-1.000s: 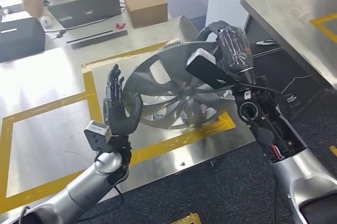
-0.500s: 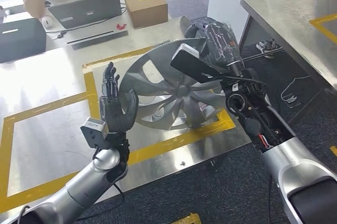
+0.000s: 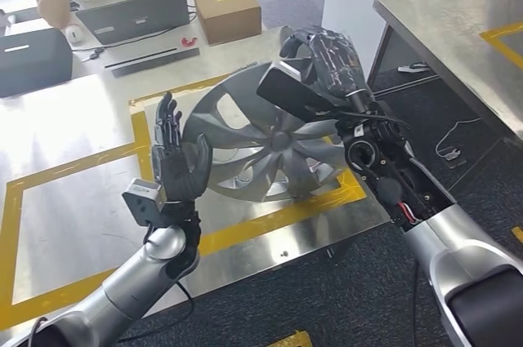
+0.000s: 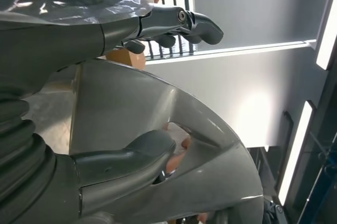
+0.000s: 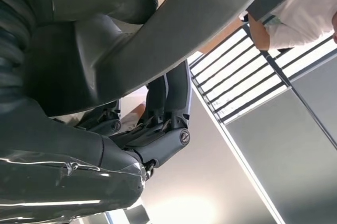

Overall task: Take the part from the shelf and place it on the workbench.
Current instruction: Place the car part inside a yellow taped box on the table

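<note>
You can see the wheel cover point(image 3: 271, 144) has shifted left and slightly away over the workbench point(image 3: 80, 200), its near edge still about as high above the yellow tape. The right hand point(image 3: 327, 57) gripping its far rim moved left too. The left hand point(image 3: 176, 163) drew left and up, thumb against the rim.

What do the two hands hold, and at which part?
Both hold the wheel cover by its rim: left hand on one side, right hand on the opposite side.
</note>
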### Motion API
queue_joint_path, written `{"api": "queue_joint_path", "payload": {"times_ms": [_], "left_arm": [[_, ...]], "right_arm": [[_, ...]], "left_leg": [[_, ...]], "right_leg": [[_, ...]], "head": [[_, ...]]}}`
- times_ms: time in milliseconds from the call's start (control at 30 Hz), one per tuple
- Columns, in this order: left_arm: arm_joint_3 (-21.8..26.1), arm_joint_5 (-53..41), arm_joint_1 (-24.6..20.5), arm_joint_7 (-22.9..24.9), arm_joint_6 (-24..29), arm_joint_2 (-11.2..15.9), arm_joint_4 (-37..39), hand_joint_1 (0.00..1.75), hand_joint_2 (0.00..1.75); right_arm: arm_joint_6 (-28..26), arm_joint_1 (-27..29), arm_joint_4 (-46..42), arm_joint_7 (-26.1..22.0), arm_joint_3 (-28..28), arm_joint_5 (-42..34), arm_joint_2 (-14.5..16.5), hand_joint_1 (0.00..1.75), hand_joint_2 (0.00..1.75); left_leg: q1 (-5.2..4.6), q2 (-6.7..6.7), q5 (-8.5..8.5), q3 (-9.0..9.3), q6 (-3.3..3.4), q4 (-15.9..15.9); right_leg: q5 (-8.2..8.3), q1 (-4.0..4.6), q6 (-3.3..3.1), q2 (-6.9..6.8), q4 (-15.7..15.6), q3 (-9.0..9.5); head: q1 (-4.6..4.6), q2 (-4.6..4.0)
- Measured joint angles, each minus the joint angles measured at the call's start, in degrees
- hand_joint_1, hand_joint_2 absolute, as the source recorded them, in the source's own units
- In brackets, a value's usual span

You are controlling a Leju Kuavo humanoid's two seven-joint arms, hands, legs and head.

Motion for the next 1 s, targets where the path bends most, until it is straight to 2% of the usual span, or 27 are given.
{"api": "queue_joint_path", "payload": {"times_ms": [67,200,533,1000], "left_arm": [[0.04,-0.26,-0.17,-0.01,-0.04,-0.11,-0.21,0.0,1.75],[0.05,-1.0,-0.86,-0.01,-0.11,-0.8,-0.86,0.0,1.75],[-0.11,-0.96,-1.62,-0.01,-0.64,-2.6,-1.22,0.0,1.75],[-0.47,-1.23,-1.2,-0.01,-1.13,-3.91,-1.33,0.0,1.75]], "right_arm": [[-0.2,-0.37,0.09,0.42,1.05,-0.85,0.01,1.75,1.75],[-0.56,-1.04,0.24,0.72,3.25,-2.41,0.59,0.0,0.0],[-0.86,-1.29,0.29,0.42,7.49,-4.21,2.79,0.0,0.0],[-1.79,-0.76,0.75,0.34,10.79,-4.49,3.32,0.0,0.0]], "left_leg": [[0.0,-0.01,0.0,0.03,0.0,0.0],[0.0,-0.02,-0.03,0.16,-0.04,-0.01],[0.0,-0.08,-0.07,0.38,-0.1,-0.02],[-0.01,-0.07,-0.14,0.36,-0.1,-0.01]], "right_leg": [[0.0,0.0,0.0,-0.02,0.0,0.03],[-0.01,0.0,0.0,-0.03,0.0,0.13],[-0.06,0.01,-0.03,-0.09,-0.01,0.34],[-0.06,0.0,-0.02,-0.07,-0.08,0.33]], "head": [[0.0,0.0],[-0.02,0.0],[-0.1,0.0],[-0.1,0.0]]}}
